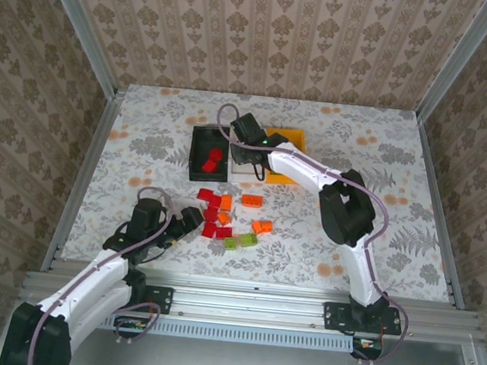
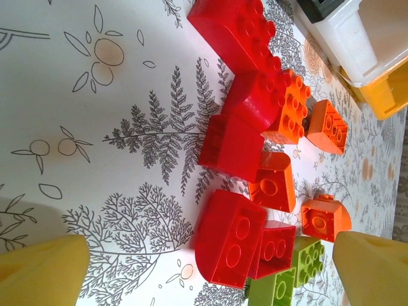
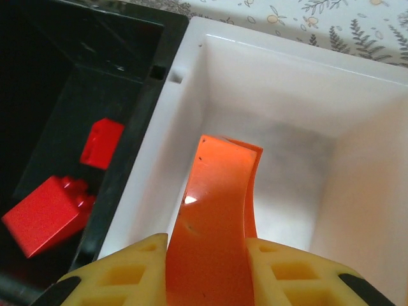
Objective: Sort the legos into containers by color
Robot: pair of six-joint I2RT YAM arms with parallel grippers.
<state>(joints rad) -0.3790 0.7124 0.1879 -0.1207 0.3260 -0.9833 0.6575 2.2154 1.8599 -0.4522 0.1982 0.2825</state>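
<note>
My right gripper [image 3: 207, 255] is shut on an orange lego [image 3: 217, 204], which hangs over the open white container [image 3: 280, 95]. Beside it, the black container [image 3: 127, 83] holds two red legos [image 3: 44, 213]. From above, the right gripper [image 1: 248, 135] covers most of the white container, between the black container [image 1: 197, 148] and the orange-yellow one [image 1: 293, 137]. Several red, orange and green legos [image 1: 223, 219] lie loose on the table. My left gripper [image 1: 190, 222] is open at the pile's left edge. Its fingers straddle a big red lego [image 2: 233, 236] without touching it.
Orange legos [image 2: 274, 182] and light green ones [image 2: 299, 268] lie tight against the red ones. The white container's corner [image 2: 347, 38] and the orange-yellow container [image 2: 386, 95] stand beyond the pile. Papered walls enclose the flower-patterned table [image 1: 144, 138].
</note>
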